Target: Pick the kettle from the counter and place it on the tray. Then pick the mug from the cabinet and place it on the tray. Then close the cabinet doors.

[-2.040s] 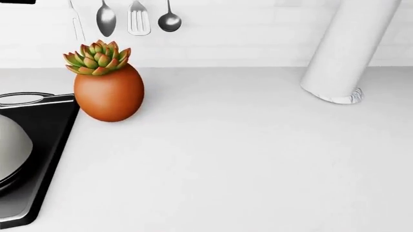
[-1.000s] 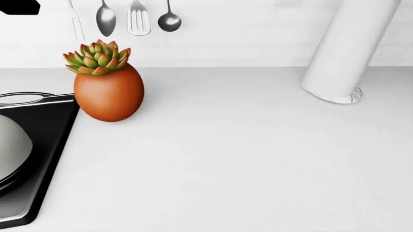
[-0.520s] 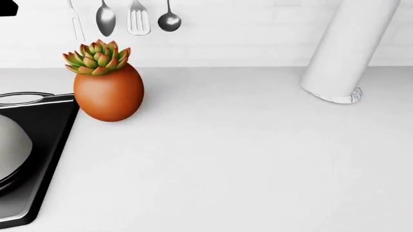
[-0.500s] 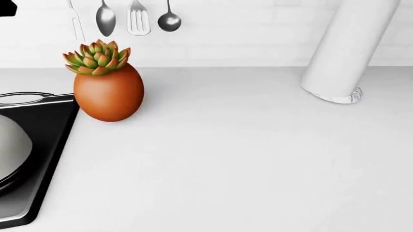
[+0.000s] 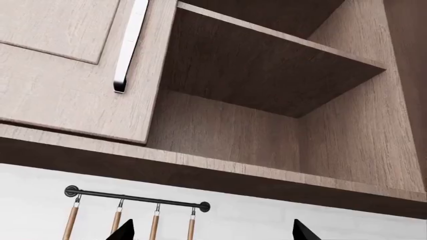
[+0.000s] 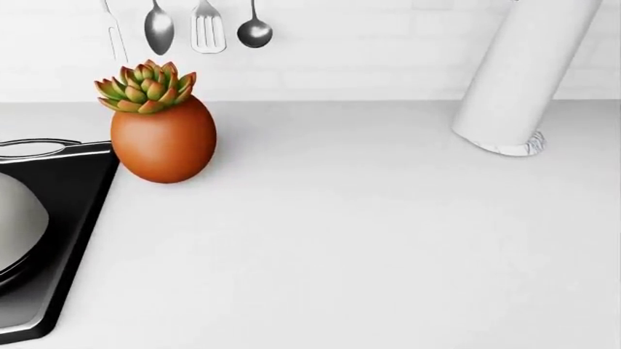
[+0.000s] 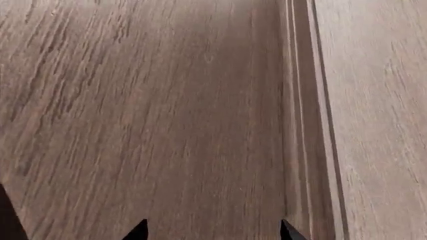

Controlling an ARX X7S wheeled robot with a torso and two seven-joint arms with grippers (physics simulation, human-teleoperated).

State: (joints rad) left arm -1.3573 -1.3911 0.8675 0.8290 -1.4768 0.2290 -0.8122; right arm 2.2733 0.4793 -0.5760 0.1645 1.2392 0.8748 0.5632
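The left gripper [image 5: 212, 234] stood open, empty, facing the cabinet [image 5: 267, 115], one door [image 5: 73, 65] closed. The right gripper [image 7: 212, 231], also spread and empty, faced a wood panel [image 7: 153, 110]. On the surface [image 6: 369, 240], the tray [image 6: 58, 218] lay at nine o'clock holding the kettle [image 6: 17, 229], a pot [image 6: 163, 142] just beside it.

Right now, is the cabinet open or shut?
Open: the cabinet interior and bare shelf show beside one door.
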